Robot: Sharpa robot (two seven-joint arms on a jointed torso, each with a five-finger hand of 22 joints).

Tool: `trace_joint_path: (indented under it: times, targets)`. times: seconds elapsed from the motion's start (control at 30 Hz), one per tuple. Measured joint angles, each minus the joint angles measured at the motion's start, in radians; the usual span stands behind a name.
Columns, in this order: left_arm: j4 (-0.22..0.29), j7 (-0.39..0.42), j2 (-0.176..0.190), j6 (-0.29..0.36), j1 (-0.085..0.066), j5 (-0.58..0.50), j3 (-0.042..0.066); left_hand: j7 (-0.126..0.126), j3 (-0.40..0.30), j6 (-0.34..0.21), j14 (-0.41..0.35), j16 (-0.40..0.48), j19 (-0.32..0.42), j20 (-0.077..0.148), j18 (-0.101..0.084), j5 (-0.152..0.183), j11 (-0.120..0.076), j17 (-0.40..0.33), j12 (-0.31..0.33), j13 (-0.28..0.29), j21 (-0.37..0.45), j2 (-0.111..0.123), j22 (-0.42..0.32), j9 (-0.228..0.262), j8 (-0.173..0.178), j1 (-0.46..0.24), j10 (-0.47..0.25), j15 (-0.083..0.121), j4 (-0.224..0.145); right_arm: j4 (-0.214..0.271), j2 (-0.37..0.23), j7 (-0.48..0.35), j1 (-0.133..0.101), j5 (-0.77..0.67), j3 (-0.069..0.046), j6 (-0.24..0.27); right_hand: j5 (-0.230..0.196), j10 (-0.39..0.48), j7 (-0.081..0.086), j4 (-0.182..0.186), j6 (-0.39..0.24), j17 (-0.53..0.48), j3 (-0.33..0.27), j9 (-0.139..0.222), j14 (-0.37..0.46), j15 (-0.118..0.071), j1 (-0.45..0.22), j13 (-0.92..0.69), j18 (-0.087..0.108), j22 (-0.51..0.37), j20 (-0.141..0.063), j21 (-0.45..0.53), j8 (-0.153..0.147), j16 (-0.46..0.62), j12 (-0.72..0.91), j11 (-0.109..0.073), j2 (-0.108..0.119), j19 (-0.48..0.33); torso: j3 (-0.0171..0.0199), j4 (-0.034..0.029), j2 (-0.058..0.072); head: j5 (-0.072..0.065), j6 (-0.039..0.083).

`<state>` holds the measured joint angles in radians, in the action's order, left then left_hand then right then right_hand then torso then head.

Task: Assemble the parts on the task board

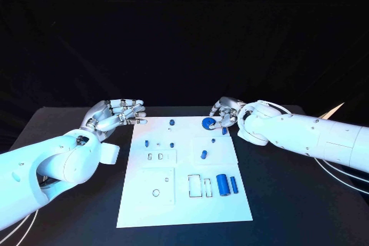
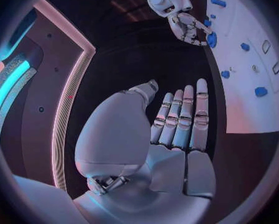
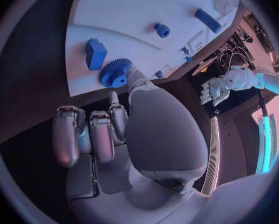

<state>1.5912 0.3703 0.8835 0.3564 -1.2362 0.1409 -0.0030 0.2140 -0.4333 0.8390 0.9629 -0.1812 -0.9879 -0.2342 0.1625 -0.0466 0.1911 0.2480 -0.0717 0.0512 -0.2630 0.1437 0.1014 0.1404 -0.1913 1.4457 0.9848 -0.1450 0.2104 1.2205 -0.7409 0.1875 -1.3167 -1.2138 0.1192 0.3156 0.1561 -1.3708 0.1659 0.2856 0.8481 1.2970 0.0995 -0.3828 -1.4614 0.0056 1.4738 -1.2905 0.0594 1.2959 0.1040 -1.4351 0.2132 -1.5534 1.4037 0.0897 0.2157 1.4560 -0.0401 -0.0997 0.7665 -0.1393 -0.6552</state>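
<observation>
1. Head view: the white task board lies in the middle of the black bench, with small blue parts scattered over it.
2. The right hand sits at the board's far right corner, touching a blue gear that rests on the board's edge.
3. Right wrist view shows the right hand's thumb tip against the gear; its other fingers are curled beside it, and I cannot tell whether they pinch it.
4. A blue block lies just beside the gear.
5. The left hand hovers off the board's far left corner, holding nothing; its fingers are straight and side by side.
6. Two blue cylinders lie side by side near the board's near right.
</observation>
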Motion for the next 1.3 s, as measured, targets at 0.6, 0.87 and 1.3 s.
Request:
trace_joint_path:
  times: [0.6,0.87,1.3]
  targets:
    - [-0.001,0.0,0.002,0.0,0.0,0.0,0.0,0.0,0.0,0.0,0.0,0.0,0.0,0.0,0.0,0.0,0.0,0.005,0.0,0.0,0.0,0.0,0.0,0.0,0.0,0.0,0.0,0.0,0.0,-0.022,0.016,-0.009,0.012,0.014,-0.001,-0.006,0.0,-0.045,-0.018,-0.002,0.019,0.0,0.003,-0.006,0.0,-0.001,-0.018,0.0,-0.011,0.0,0.0,-0.023,0.042,0.0,0.023,-0.016,-0.079,0.0,-0.0005,-0.0006,0.0,0.002,-0.007]
    - [-0.001,0.0,0.003,0.0,0.0,0.0,0.0,0.0,0.0,0.0,0.0,0.0,0.0,0.0,0.0,0.0,0.0,0.005,0.0,0.0,0.0,0.0,0.0,0.0,0.0,0.0,0.0,0.0,0.0,-0.022,0.018,-0.012,0.017,0.005,0.0,0.016,-0.006,-0.064,-0.027,-0.011,0.046,0.0,0.081,0.008,0.002,-0.003,-0.018,0.0,-0.015,0.0,-0.005,-0.042,0.042,0.0,0.041,-0.026,-0.079,0.004,-0.0008,0.0001,-0.001,0.004,-0.008]
    - [-0.003,-0.002,0.003,0.0,0.0,0.0,0.0,0.0,0.015,0.0,0.0,0.0,0.0,0.0,0.0,0.0,0.0,0.005,0.0,0.0,0.0,0.0,0.0,0.0,0.0,0.0,0.0,0.0,-0.015,0.018,0.01,-0.033,0.021,-0.079,0.002,0.094,-0.023,-0.078,-0.033,-0.071,0.051,0.0,0.179,0.058,0.003,-0.026,-0.018,0.0,-0.016,0.0,-0.02,-0.066,0.032,-0.004,0.054,-0.04,-0.079,0.005,-0.0008,0.0001,-0.001,0.007,-0.008]
